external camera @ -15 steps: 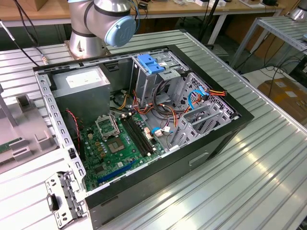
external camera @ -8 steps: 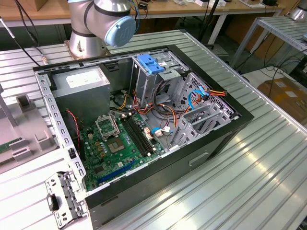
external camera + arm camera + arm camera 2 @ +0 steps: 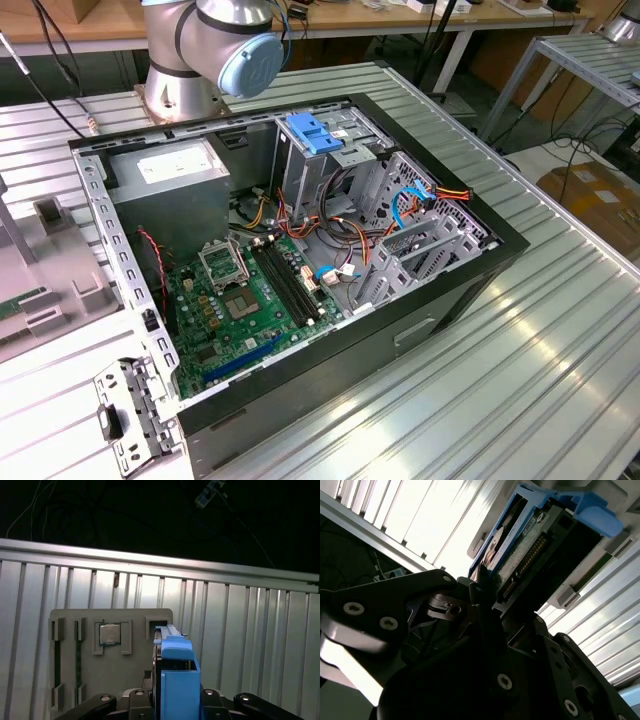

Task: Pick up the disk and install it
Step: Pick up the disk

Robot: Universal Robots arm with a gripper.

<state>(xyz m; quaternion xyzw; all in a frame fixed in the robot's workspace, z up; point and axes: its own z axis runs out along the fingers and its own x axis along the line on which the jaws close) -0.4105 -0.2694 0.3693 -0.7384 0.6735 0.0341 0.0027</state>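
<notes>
In both wrist views the disk (image 3: 175, 677) (image 3: 535, 545) stands on edge, silver metal in a blue plastic carrier frame, over the grey parts tray (image 3: 100, 670). My gripper (image 3: 175, 702) (image 3: 492, 600) is shut on the disk, with a black finger pressed against each broad side. Its connector edge faces the camera in the second wrist view. I cannot tell whether the disk still rests in the tray's slot or hangs just above it.
The open computer case (image 3: 130, 300) lies on the ribbed metal table (image 3: 520, 370), with a drive cage and blue latch (image 3: 312, 135), a grey power supply (image 3: 170, 175) and a green motherboard (image 3: 240, 300). The arm's base (image 3: 190, 80) stands behind it. A processor chip (image 3: 110, 633) sits in the tray.
</notes>
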